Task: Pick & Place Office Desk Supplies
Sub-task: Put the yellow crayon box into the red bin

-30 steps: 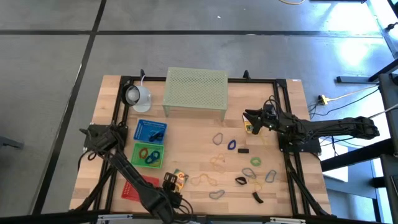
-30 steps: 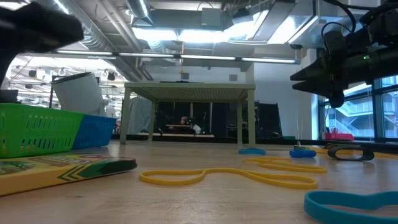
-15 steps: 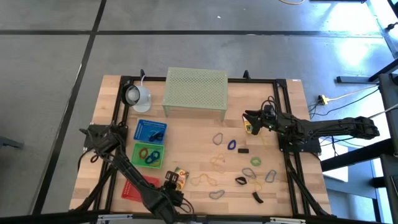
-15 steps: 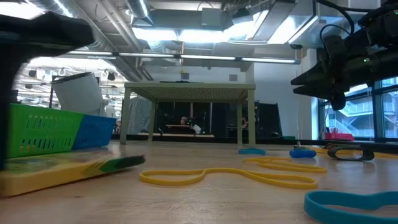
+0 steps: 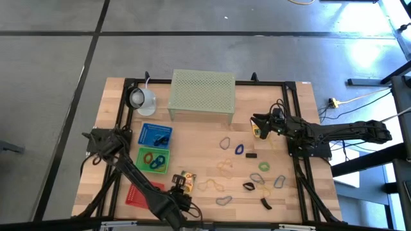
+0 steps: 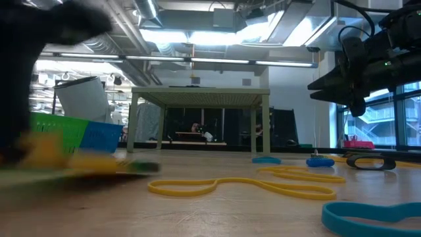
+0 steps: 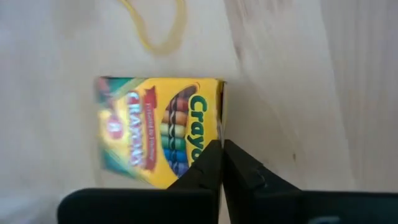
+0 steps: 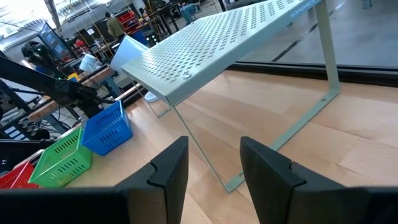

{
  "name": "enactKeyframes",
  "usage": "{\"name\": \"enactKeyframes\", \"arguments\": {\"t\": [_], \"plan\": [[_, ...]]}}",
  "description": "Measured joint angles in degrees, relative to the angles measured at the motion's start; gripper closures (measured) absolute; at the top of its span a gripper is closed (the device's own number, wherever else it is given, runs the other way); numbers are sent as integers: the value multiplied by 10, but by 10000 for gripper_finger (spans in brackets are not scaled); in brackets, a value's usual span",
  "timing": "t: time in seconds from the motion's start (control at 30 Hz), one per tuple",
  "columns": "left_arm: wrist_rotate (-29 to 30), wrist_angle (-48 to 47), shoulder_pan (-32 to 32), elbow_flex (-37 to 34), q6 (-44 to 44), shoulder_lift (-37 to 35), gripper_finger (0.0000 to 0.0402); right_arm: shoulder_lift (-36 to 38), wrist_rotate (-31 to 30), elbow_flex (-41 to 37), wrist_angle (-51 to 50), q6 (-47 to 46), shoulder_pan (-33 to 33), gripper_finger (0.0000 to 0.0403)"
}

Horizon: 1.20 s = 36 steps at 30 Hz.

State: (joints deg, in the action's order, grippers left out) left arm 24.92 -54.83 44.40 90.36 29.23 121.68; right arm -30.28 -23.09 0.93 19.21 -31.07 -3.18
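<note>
From above we see the left gripper (image 5: 182,186) at the crayon box (image 5: 185,180) near the table's (image 5: 192,144) front edge. Its wrist view shows fingers (image 7: 211,165) pressed together against the box edge. The right gripper (image 8: 211,165) hovers spread near the stand (image 8: 230,43).

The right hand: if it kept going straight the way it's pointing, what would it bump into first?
Probably the pale green mesh stand. The right hand is open and points toward the stand's leg, with only bare table between them. Depth is hard to judge, so this is a guess.
</note>
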Motion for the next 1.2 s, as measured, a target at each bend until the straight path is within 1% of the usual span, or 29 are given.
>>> {"name": "enactKeyframes", "arguments": {"t": [0.17,0.37,0.53,0.73,0.87,0.97,1.07,1.13,1.2], "plan": [[69,0,-6,21,-13,-24,399,0,0,0,0,0,0,257],[197,2,-13,54,-25,-47,399,0,2,0,0,0,0,257],[322,4,-16,88,-73,-48,399,0,2,0,0,0,0,257],[432,10,-19,99,-95,-48,399,0,2,0,0,0,0,257],[488,10,-19,99,-80,-48,400,0,2,0,0,0,0,257],[492,10,-19,99,-62,-48,400,0,1,0,0,0,0,257],[467,10,-18,99,-43,-48,399,0,1,0,0,0,0,257],[429,-1,-17,103,-26,-50,399,0,0,0,0,0,0,257],[369,-18,-17,114,-3,-57,400,0,0,0,0,0,0,257]]}}
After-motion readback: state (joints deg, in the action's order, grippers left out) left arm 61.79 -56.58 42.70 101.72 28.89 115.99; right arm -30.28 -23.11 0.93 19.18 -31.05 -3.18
